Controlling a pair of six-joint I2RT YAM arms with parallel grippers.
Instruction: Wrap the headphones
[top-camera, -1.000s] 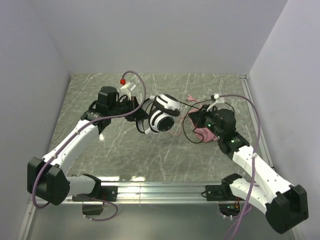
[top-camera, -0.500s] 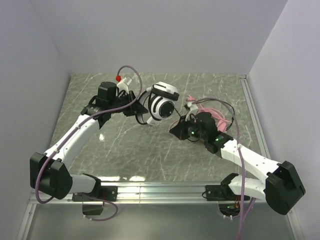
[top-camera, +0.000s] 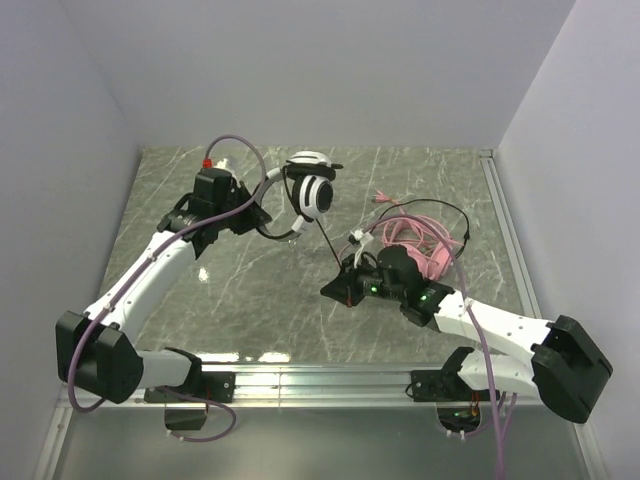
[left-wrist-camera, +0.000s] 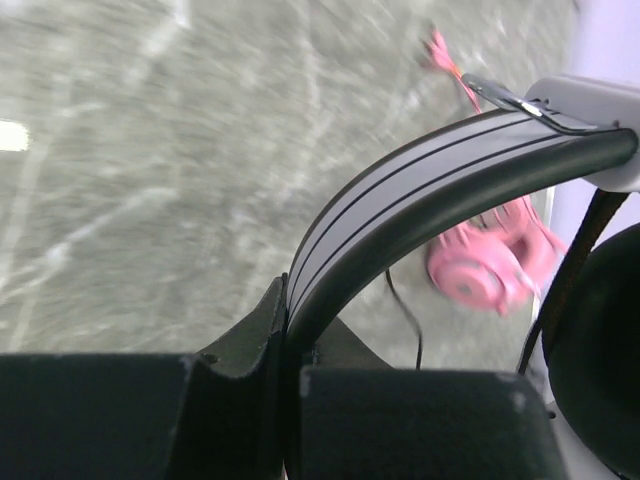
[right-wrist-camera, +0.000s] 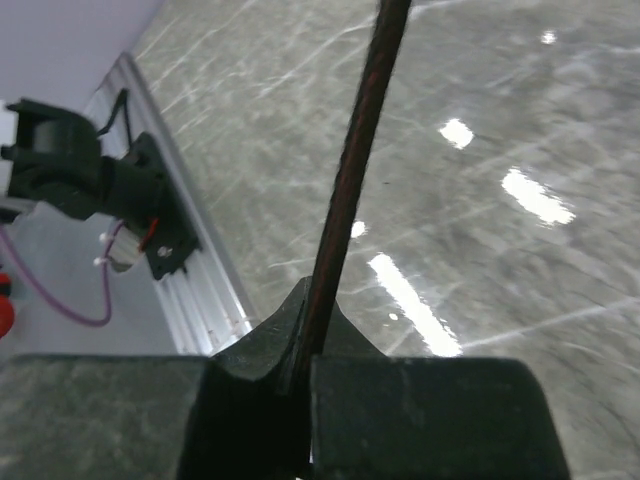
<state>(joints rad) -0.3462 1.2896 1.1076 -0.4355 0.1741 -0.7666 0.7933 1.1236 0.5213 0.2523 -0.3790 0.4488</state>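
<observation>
Moved black-and-white headset (top-camera: 312, 190) up-left vs. prev. frame, over rear of table (top-camera: 250, 300), headband pinched in left gripper (left-wrist-camera: 290, 345). Swung right gripper (top-camera: 335, 290) leftward, fingers clamped on black cable (right-wrist-camera: 345, 190). Shows pink headset (top-camera: 420, 252) seemingly resting on table, right side.

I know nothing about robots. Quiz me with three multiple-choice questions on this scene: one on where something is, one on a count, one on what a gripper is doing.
1. The black-and-white headset is: A) lying flat; B) hung on the wall; C) held by its headband in the left gripper.
2. How many headsets? A) one; B) two; C) three.
3. The right gripper is: A) shut on the black cable; B) wide open; C) shut on a pink earcup.
Answers: 1C, the headband sits clamped between the jaws; 2B, a pink headset lies there too; 3A, the cable runs up from its closed jaws.
</observation>
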